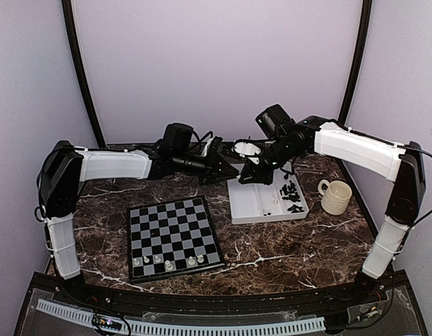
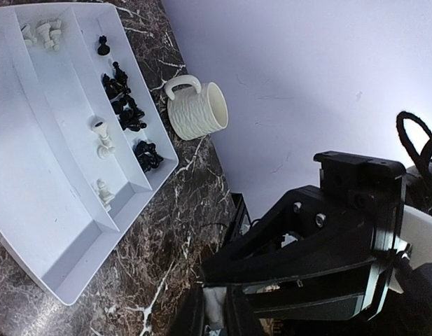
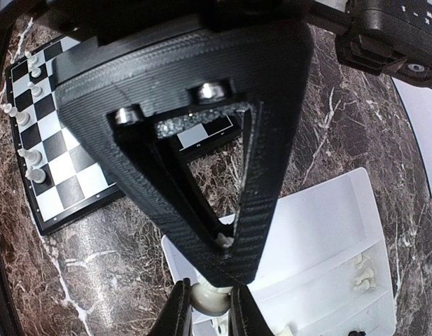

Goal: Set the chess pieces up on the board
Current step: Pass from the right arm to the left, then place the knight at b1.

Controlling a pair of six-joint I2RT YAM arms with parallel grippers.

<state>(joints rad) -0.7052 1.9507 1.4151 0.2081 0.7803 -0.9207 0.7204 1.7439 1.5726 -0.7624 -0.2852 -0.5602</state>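
My two grippers meet above the far left corner of the white tray (image 1: 254,203). The right gripper (image 3: 208,309) is shut on the round base of a white chess piece (image 3: 212,297). The left gripper (image 2: 214,308) comes in from the opposite side, and its fingertips (image 3: 261,210) pinch the top of that same piece. The board (image 1: 172,210) lies near the left arm, with several white pieces (image 1: 158,259) on its nearest rows. Black pieces (image 1: 291,192) sit in the tray's right compartment, and a few white ones (image 2: 102,140) lie in the middle one.
A cream ribbed mug (image 1: 335,197) stands right of the tray, near the table's right edge. The tabletop is dark marble. Both arms cross the far half of the table, above the board's far edge and the tray.
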